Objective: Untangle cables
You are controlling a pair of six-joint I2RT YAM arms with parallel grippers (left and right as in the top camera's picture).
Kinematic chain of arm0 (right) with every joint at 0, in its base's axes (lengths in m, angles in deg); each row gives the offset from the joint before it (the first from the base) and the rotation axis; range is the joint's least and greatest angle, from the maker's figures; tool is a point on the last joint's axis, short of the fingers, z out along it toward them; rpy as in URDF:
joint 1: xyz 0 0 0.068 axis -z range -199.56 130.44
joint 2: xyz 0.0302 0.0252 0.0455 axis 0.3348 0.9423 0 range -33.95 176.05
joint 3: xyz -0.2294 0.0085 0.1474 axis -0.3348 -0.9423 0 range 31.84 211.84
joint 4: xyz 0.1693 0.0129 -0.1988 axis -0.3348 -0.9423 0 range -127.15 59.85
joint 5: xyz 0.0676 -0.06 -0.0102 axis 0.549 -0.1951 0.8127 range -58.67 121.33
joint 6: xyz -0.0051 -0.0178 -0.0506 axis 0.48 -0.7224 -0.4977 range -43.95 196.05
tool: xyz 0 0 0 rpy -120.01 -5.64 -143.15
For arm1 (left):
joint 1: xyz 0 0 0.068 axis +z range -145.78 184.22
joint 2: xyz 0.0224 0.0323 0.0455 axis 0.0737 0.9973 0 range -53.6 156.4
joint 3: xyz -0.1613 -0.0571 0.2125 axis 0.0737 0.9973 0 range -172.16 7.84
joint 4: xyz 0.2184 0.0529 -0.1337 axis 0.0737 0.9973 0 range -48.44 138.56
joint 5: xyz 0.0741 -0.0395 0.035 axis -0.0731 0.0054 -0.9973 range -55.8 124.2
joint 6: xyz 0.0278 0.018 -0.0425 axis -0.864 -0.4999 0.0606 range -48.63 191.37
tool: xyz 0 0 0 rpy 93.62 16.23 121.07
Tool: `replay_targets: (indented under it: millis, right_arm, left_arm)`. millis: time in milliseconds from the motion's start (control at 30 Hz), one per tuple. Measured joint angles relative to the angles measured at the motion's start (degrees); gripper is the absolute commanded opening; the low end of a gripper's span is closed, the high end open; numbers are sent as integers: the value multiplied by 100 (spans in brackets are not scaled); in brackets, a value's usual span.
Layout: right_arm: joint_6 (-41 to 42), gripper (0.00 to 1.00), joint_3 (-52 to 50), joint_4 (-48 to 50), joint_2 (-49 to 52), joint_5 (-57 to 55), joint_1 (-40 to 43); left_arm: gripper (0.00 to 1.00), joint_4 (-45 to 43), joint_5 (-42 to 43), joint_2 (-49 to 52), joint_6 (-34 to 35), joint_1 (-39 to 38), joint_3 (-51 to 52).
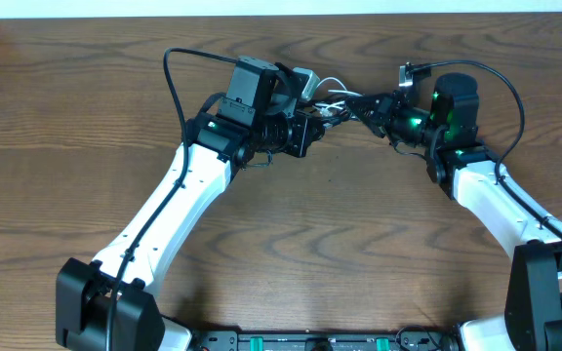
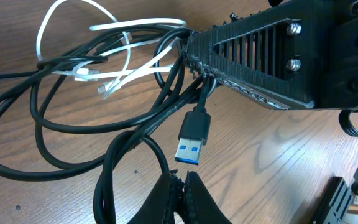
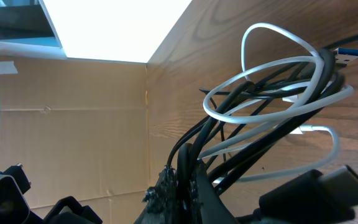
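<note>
The cables [image 1: 335,97] hang in a tangled bunch above the wooden table between my two grippers. In the left wrist view, black cords [image 2: 73,121] loop around a white cable [image 2: 123,68], and a black plug with a blue tip [image 2: 191,140] hangs just in front of my fingers. My left gripper [image 2: 182,190] is shut, and a thin black cord curves into its tips. My right gripper [image 3: 188,180] is shut on a few black cords, with the white cable [image 3: 272,106] looped above. From the left wrist, the right gripper [image 2: 190,53] reaches in from the right and pinches the bunch.
A cardboard wall [image 3: 73,124] stands along the table's side, and the table's far edge [image 1: 281,14] runs just behind the bunch. Both arms angle in from the front corners, and their own thicker wires [image 1: 174,78] arch above the wrists.
</note>
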Motion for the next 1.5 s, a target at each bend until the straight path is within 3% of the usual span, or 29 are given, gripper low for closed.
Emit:
replay_targets:
  millis: [1500]
  right_arm:
    - [175, 1, 0, 385, 0, 442, -494]
  left_arm:
    - [8, -275, -188, 0, 0, -146, 0]
